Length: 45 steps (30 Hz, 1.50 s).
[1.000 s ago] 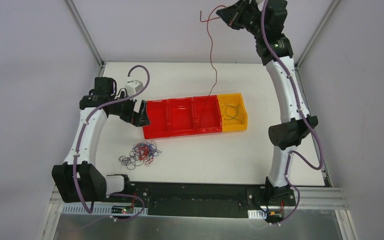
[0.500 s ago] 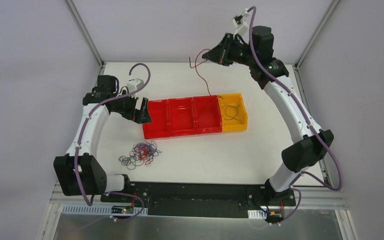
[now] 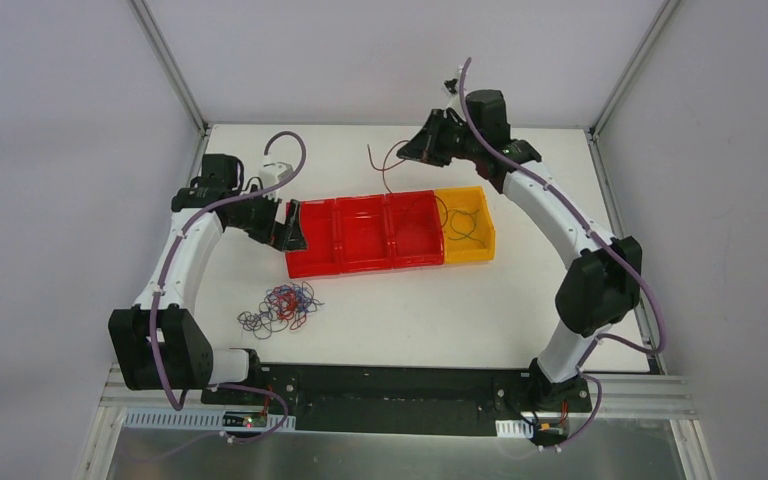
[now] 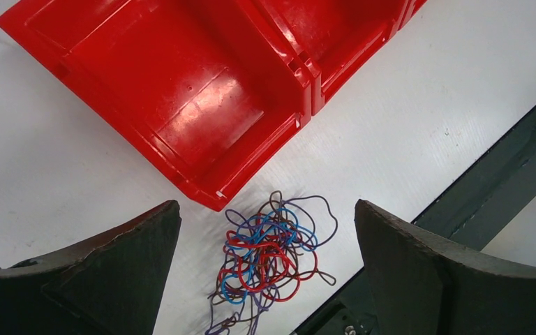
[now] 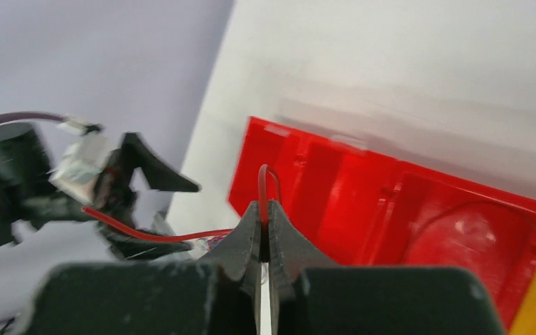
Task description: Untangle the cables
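The cables [image 3: 280, 307] lie as a small tangle of red, blue and purple wires on the white table, in front of the left red bin. In the left wrist view the tangle [image 4: 272, 262] sits below and between my wide-apart fingers. My left gripper [image 3: 286, 228] [image 4: 265, 209] hovers open by the left end of the bin row, holding nothing. My right gripper [image 3: 412, 148] [image 5: 265, 213] is shut on a single red cable [image 3: 385, 170] [image 5: 153, 236], high over the back of the table. That cable droops in a loop toward the right red bin [image 3: 412, 232].
Three red bins [image 3: 360, 262] and a yellow bin [image 3: 484, 228] stand in a row mid-table. The yellow one holds a dark looped wire [image 3: 460, 222]. A black rail [image 4: 502, 181] runs along the table's near edge. Metal frame posts [image 3: 170, 60] rise at the back corners.
My right arm has dropped from high at the back down toward the bins, and the red cable has gone from hanging straight to a slack loop. The left gripper shifted slightly right.
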Available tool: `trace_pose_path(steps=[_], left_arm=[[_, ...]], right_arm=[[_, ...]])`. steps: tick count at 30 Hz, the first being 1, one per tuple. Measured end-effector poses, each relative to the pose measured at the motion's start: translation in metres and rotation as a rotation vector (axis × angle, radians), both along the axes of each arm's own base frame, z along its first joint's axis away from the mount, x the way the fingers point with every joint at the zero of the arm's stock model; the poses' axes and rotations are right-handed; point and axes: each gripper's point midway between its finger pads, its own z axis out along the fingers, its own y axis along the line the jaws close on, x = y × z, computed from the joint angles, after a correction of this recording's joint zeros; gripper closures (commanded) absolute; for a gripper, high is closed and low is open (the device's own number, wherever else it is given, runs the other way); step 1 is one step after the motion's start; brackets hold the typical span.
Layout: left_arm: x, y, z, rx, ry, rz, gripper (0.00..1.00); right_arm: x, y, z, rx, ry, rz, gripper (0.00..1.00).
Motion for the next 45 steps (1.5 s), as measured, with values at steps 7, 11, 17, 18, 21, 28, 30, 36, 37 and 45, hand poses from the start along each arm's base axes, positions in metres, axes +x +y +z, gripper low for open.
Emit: trace_pose_path(steps=[7,11,17,18,21,28,30,36,37,45], left_arm=[[-0.002,-0.003,-0.001,0.0,0.005,-0.008,0.07],[-0.003,-0.009,-0.002,-0.001,0.009,-0.022,0.12],[-0.015,-0.055,-0.001,-0.004,-0.001,-0.181,0.14],[-0.015,-0.062,-0.001,-0.006,0.001,-0.201,0.14],[0.0,-0.069,0.0,-0.013,0.008,-0.194,0.15],[0.025,-0.068,-0.005,0.003,0.014,-0.13,0.16],[0.027,-0.068,-0.005,0.005,0.01,-0.116,0.16],[0.031,-0.059,-0.008,0.045,-0.011,-0.071,0.16],[0.031,-0.058,-0.008,0.052,-0.012,-0.062,0.16],[0.033,-0.053,-0.002,0.071,-0.041,-0.028,0.14]], right_arm=[[0.027,-0.029,-0.075,-0.216,-0.007,-0.141,1.0],[0.037,-0.053,-0.1,-0.331,-0.033,-0.208,1.0],[0.028,-0.078,-0.122,-0.496,-0.072,-0.215,1.0],[0.023,-0.079,-0.124,-0.523,-0.08,-0.203,1.0],[0.011,-0.077,-0.131,-0.614,-0.125,-0.146,1.0],[-0.003,-0.081,-0.163,-0.838,-0.215,-0.049,1.0],[-0.001,-0.082,-0.17,-0.889,-0.233,-0.042,1.0],[0.004,-0.076,-0.19,-1.016,-0.286,-0.021,0.91],[0.003,-0.074,-0.192,-1.031,-0.292,-0.015,0.83],[-0.006,-0.058,-0.178,-1.02,-0.288,0.028,0.48]])
